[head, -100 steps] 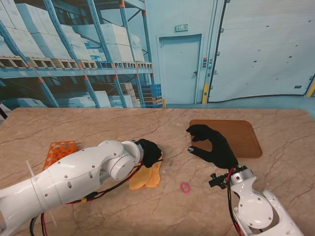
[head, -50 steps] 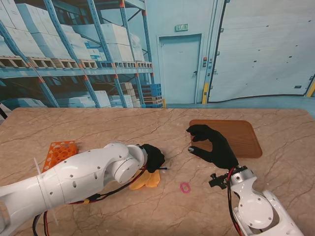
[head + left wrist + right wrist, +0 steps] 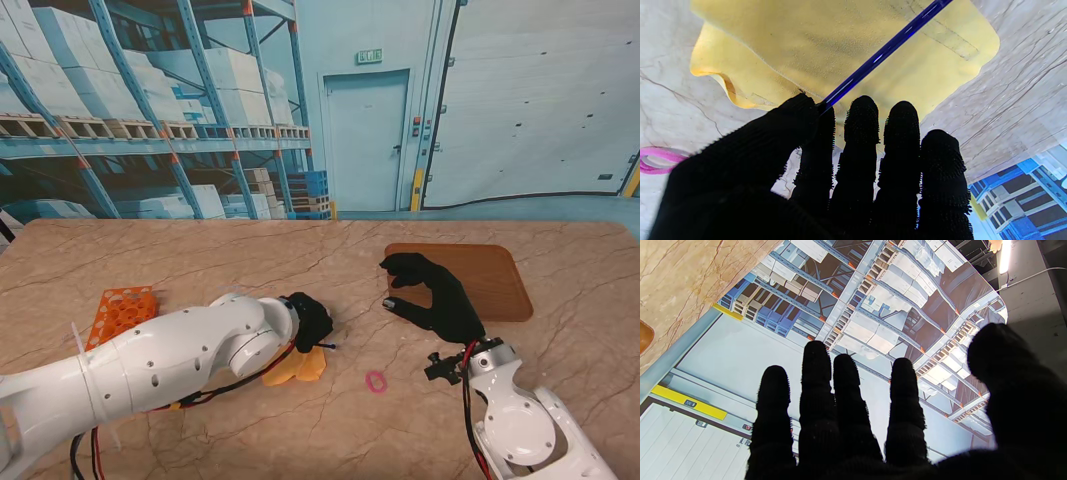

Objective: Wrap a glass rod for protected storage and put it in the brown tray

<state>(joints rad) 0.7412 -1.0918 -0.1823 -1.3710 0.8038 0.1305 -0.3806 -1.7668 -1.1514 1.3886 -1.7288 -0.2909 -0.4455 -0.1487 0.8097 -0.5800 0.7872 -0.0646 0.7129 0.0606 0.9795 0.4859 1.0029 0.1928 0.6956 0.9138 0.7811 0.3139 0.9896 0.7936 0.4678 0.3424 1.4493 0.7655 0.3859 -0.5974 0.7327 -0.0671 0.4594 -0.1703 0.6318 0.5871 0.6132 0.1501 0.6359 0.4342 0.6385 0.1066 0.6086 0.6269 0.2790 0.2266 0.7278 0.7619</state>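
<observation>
Robot test bench in lab, dressed as warehouse: marble-pattern table (image 3: 300, 250), behind table printed backdrop (image 3: 150, 110) of pallet racks with boxes, painted door (image 3: 368, 140) and roller gate (image 3: 540, 100); right wrist view shows backdrop's upper edge, bare wall and ceiling lamp (image 3: 1005, 255) beyond; orange tube rack (image 3: 122, 306) on table's left side

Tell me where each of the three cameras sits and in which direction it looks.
Stand view: above the shoulders, looking down at the table; both arms, left hand and right hand show.
Left wrist: along the fingers, at the rod and cloth.
Right wrist: along the fingers, toward the backdrop.
Shared: cloth, band.
</observation>
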